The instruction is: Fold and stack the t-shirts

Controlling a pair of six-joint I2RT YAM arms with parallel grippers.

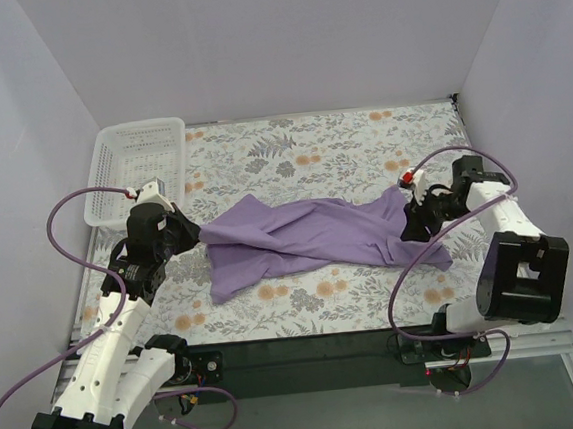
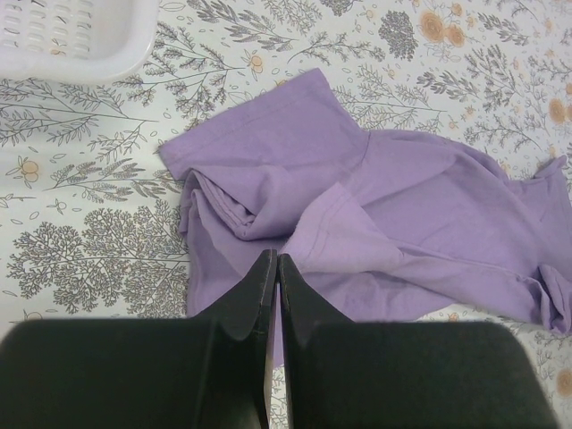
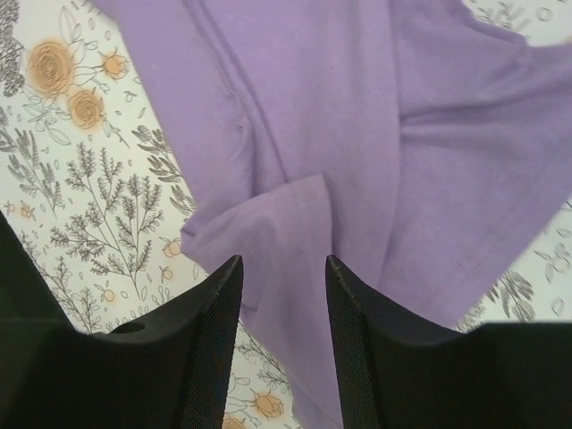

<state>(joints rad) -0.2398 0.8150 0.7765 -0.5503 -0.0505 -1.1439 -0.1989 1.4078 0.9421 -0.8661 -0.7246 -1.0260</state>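
One lavender-purple t-shirt [image 1: 308, 235] lies crumpled and stretched sideways across the floral table. My left gripper [image 1: 194, 233] is at its left end, over the fabric. In the left wrist view my left gripper [image 2: 275, 259] is shut, with only a thin slit between the fingers, and the shirt [image 2: 402, 214] is pinched at their tips, with a sleeve folded over. My right gripper [image 1: 411, 229] is at the shirt's right end. In the right wrist view my right gripper [image 3: 284, 264] is open just above a fold of the shirt [image 3: 357, 134] and holds nothing. No neck label shows.
A white mesh basket [image 1: 134, 168] stands at the table's back left corner, and its corner shows in the left wrist view [image 2: 80, 45]. White walls close in the left, back and right sides. The floral tablecloth [image 1: 341, 149] shows behind and in front of the shirt.
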